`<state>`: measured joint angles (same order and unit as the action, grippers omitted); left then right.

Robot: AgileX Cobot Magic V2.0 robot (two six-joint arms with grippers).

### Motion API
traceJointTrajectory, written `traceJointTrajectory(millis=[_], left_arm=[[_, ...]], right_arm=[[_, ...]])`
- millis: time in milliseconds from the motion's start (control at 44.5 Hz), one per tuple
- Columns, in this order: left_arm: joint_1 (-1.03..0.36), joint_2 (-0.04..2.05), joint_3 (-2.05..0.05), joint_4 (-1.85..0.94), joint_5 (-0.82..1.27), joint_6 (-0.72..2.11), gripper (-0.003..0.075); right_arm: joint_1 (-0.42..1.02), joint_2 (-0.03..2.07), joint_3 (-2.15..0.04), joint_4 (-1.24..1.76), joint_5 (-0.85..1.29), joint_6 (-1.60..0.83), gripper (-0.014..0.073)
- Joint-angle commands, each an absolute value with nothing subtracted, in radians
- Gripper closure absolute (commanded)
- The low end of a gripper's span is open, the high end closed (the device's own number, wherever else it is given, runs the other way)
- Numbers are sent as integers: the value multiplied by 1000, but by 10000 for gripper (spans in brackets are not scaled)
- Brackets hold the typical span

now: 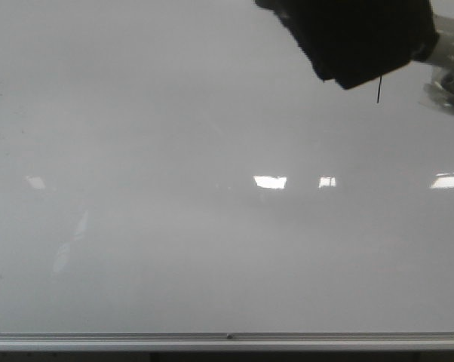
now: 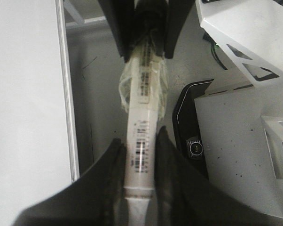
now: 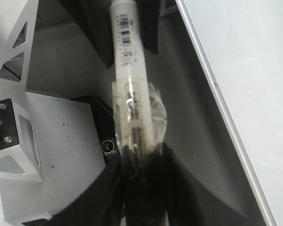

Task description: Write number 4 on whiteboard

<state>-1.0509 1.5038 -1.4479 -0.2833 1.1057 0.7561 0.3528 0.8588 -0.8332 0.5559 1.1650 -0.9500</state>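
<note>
While only one short black stroke point(image 1: 378, 89) sits on the whiteboard point(image 1: 212, 249), the left hand point(image 2: 140, 155) point(image 3: 144, 160) clamps a marker point(image 2: 142, 117) point(image 3: 129, 80), so tilt or slip could skew the 4.

The right gripper point(image 3: 141, 165) is opening around a white marker pen point(image 3: 127, 61), its dark fingers point(image 3: 176, 188) on both sides of the barrel. Clear, crinkled tape point(image 3: 155, 113) is wrapped around the pen just beyond the fingers (the wrap bulges out on the side toward the board). A barcode label point(image 3: 124, 40) sits farther along the barrel from the tape. The whiteboard point(image 3: 245, 61) lies beside the pen, its silver rail point(image 3: 216, 89) between the two. On the pen's other side stands a white metal bracket point(image 3: 14, 52), and near the fingers a small round lens point(image 3: 106, 146) in a black housing.
</note>
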Motion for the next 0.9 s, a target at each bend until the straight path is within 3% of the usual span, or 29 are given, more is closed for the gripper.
traceJointTrajectory(millis=[0, 180, 247, 562, 877], left_arm=[[-1056, 1471, -1484, -316, 1065, 746, 669], [-1056, 1471, -1485, -173, 1072, 620, 668], [-1056, 1469, -1485, -70, 1077, 535, 668], [-1009, 1363, -1481, 456, 1161, -46, 668], [-655, 1059, -1246, 426, 935, -153, 668]], right_arm=[[353, 857, -862, 604, 1117, -952, 283], [341, 854, -862, 593, 1085, -927, 99], [331, 854, -862, 572, 1075, -912, 69], [279, 854, -862, 407, 998, -716, 74], [279, 854, -862, 401, 997, -715, 74]])
